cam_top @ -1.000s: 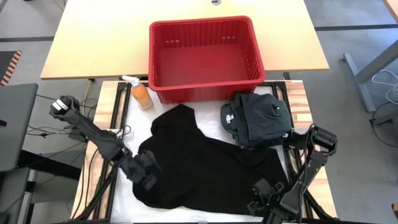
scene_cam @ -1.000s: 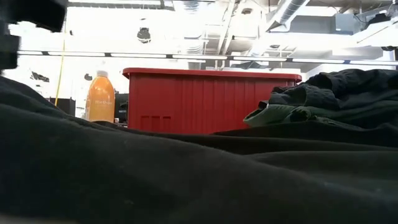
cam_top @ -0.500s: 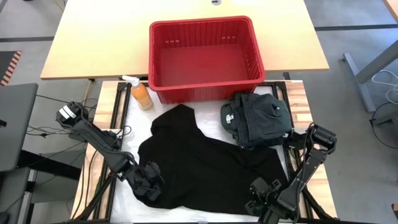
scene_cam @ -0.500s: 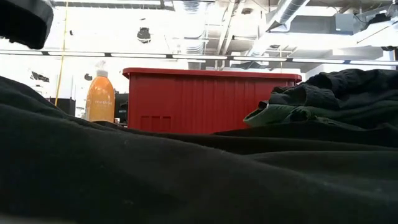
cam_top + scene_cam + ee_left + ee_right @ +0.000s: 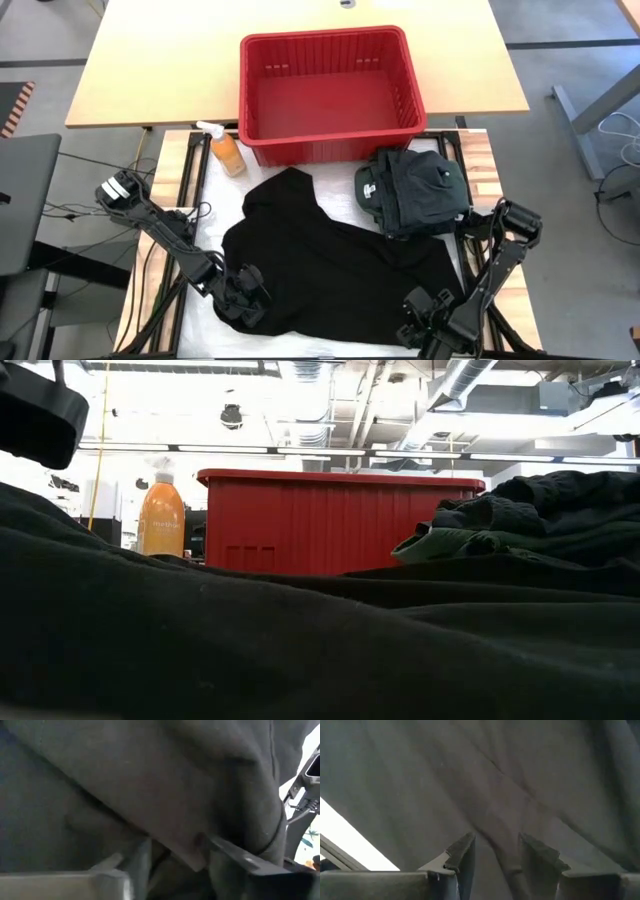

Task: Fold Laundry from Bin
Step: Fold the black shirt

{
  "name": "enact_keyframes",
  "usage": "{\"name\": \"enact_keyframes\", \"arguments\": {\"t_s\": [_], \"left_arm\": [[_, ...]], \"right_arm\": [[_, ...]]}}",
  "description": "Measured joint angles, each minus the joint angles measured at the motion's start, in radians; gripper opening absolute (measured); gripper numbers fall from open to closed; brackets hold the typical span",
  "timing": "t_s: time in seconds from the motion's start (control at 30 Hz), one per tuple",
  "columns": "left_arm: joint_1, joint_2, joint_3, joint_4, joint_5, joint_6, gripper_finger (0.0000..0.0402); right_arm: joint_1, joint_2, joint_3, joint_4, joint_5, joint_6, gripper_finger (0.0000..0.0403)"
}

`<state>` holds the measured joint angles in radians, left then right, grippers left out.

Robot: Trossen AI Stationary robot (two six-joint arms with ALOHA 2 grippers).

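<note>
A black garment lies spread flat on the white table top. My left gripper is low at its near left edge. In the left wrist view the fingers stand apart, open, with a cloth edge between them. At the garment's near right corner, my right gripper is open over a ridge of the cloth. A folded pile of dark green and charcoal laundry rests on the table at the far right. The red bin stands behind, with nothing showing inside. My left gripper has its fingers on either side of the garment's near left edge; I cannot tell whether they touch it. My right gripper holds its two fingers apart at a raised fold of the black garment, coming steeply from above. The rest of the garment lies on the table.
An orange spray bottle stands left of the bin's near corner. The bin sits half on a wooden table beyond. Bare white table top shows along the garment's left and near sides.
My left gripper has come down and toward the table's near edge, onto the black garment's near left edge; its arm has sunk with it. The garment and the folded pile lie as before.
</note>
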<state>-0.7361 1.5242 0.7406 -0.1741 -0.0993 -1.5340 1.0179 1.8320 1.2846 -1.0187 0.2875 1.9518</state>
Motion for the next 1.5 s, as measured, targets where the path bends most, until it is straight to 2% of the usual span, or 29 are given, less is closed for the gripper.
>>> {"name": "enact_keyframes", "arguments": {"t_s": [0.07,0.17,0.2,0.3,0.47,0.67,0.83,0.97,1.17,1.27,1.33,1.43,1.5], "left_arm": [[0.000,0.000,0.000,-0.001,-0.007,0.018,0.0128],[0.000,0.000,0.000,-0.021,-0.035,0.039,0.0038],[0.000,0.000,0.000,-0.022,-0.048,0.046,0.0020],[0.008,0.000,0.000,-0.024,-0.056,0.082,0.0006],[0.042,-0.103,0.000,-0.118,0.009,0.172,0.0001],[0.101,-0.337,0.001,-0.394,-0.024,0.265,0.0000],[0.170,-0.451,0.001,-0.584,-0.054,0.347,0.0000],[0.247,-0.456,0.001,-0.609,-0.064,0.441,0.0000],[0.327,-0.380,0.001,-0.602,0.007,0.598,0.0000],[0.348,-0.332,0.001,-0.630,0.037,0.662,0.0000],[0.359,-0.308,0.001,-0.639,0.042,0.685,0.0002],[0.375,-0.296,0.004,-0.647,0.086,0.749,0.0021],[0.384,-0.294,0.028,-0.684,0.097,0.769,0.0043]], "right_arm": [[0.003,0.000,0.000,-0.001,0.000,0.000,0.0172],[0.002,0.000,0.000,-0.004,-0.001,0.000,0.0172],[0.002,0.000,0.000,-0.004,-0.001,0.000,0.0172],[0.002,0.000,0.000,-0.004,-0.002,0.003,0.0172],[0.002,-0.029,0.008,0.001,0.001,0.000,0.0172],[0.002,-0.087,0.031,-0.024,0.073,-0.047,0.0172],[-0.021,-0.126,0.032,-0.021,0.143,-0.073,0.0172],[-0.056,-0.137,0.032,0.056,0.196,-0.135,0.0172],[-0.150,-0.098,0.032,0.457,0.255,-0.518,0.0172],[-0.209,-0.026,0.033,0.656,0.179,-0.687,0.0172],[-0.242,0.029,0.033,0.728,0.108,-0.737,0.0172],[-0.277,0.097,0.032,0.765,0.038,-0.728,0.0172],[-0.285,0.134,0.032,0.761,0.030,-0.682,0.0172]]}}
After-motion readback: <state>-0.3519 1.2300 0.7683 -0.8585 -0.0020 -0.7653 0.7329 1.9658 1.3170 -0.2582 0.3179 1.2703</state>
